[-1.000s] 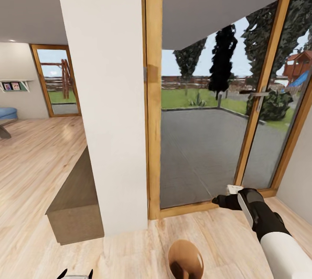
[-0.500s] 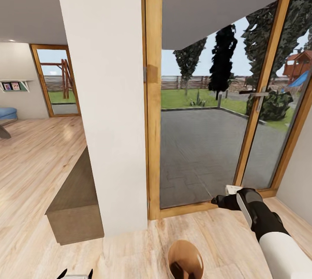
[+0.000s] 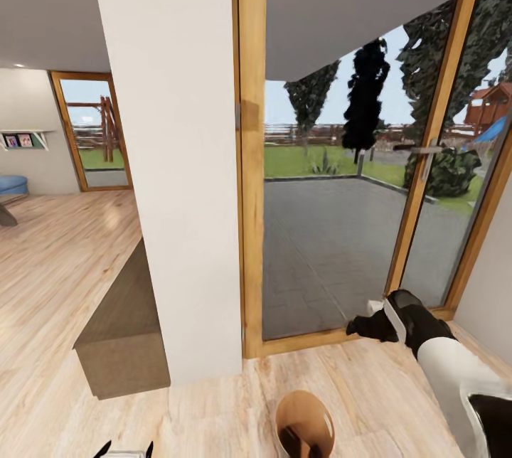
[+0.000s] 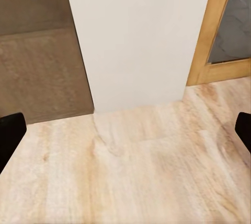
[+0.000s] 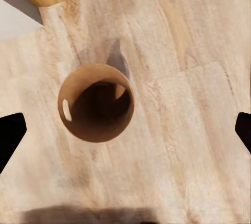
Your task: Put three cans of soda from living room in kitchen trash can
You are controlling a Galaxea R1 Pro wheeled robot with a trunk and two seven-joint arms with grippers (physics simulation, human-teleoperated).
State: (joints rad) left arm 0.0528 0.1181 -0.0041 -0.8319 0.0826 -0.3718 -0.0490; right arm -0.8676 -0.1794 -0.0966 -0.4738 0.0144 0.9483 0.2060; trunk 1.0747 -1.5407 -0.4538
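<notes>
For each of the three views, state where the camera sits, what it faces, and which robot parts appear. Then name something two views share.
Head view: high on the robot, facing a white pillar and glass door; right arm at lower right.
Left wrist view: faces floor at the pillar's base; open fingertips.
Right wrist view: straight down into the trash can; open fingertips.
Shared: head and right wrist views show the trash can.

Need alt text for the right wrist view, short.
Looking down on a round trash can with a brown wood-toned inside, standing on light wood floor. Two dark fingertips of the open right claw sit wide apart at the frame's edges.
</notes>
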